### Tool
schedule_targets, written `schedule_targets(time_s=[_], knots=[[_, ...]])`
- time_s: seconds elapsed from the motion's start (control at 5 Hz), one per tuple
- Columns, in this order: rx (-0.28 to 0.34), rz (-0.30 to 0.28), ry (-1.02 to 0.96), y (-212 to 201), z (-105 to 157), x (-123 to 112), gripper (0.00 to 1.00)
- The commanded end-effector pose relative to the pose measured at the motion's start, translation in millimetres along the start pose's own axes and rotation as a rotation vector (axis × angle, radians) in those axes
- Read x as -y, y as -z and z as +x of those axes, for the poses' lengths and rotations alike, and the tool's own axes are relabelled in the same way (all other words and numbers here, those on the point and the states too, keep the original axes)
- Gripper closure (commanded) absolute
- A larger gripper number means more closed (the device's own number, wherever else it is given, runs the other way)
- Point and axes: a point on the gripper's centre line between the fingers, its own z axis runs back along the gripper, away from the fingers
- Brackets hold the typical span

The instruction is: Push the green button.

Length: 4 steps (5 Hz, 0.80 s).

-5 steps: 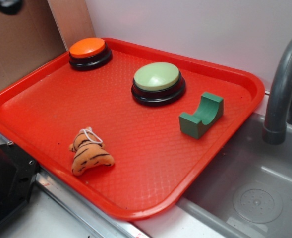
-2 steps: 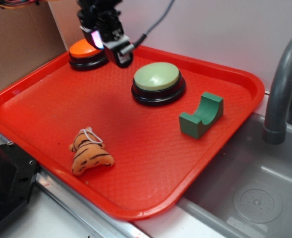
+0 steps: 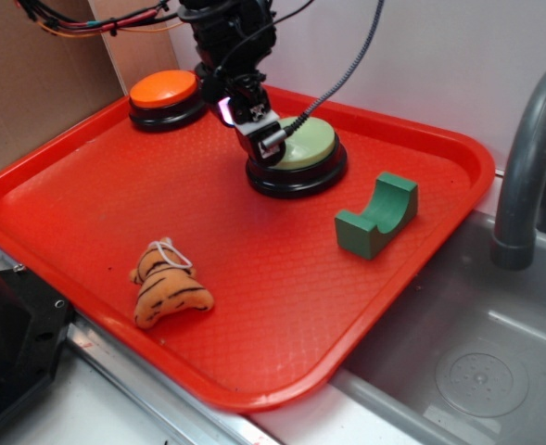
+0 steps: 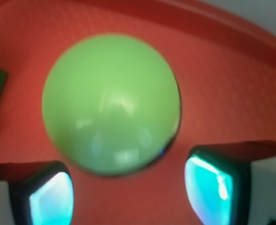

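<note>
**Over the green button**

I see the gripper (image 3: 271, 141) at the left edge of the green button (image 3: 308, 142), mid-back of red tray (image 3: 254, 269). Wrist cam: fingers (image 4: 51, 199) apart, nothing between, btn just ahead.

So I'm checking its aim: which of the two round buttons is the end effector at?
The green button, mid-tray beside the dark green arch block. The end effector is at its left edge; the orange button sits clear in the far corner.

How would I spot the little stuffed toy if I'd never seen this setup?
Find the big red tray beside the sink. Near its front edge lies the stuffed toy, apart from everything else. It is the only soft thing: orange with dark tiger stripes.
</note>
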Motion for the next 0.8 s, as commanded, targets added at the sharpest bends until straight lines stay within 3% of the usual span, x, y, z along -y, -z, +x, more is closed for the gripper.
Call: schedule_targets(time_s=[0.0, 0.2, 0.6], knots=[[0.036, 0.027, 0.019, 5.3, 12.1, -12.1, 0.0], [0.023, 0.018, 0.025, 8.2, 11.6, -14.6, 0.0], [0.039, 0.067, 0.025, -16.8, 13.3, -13.8, 0.0]])
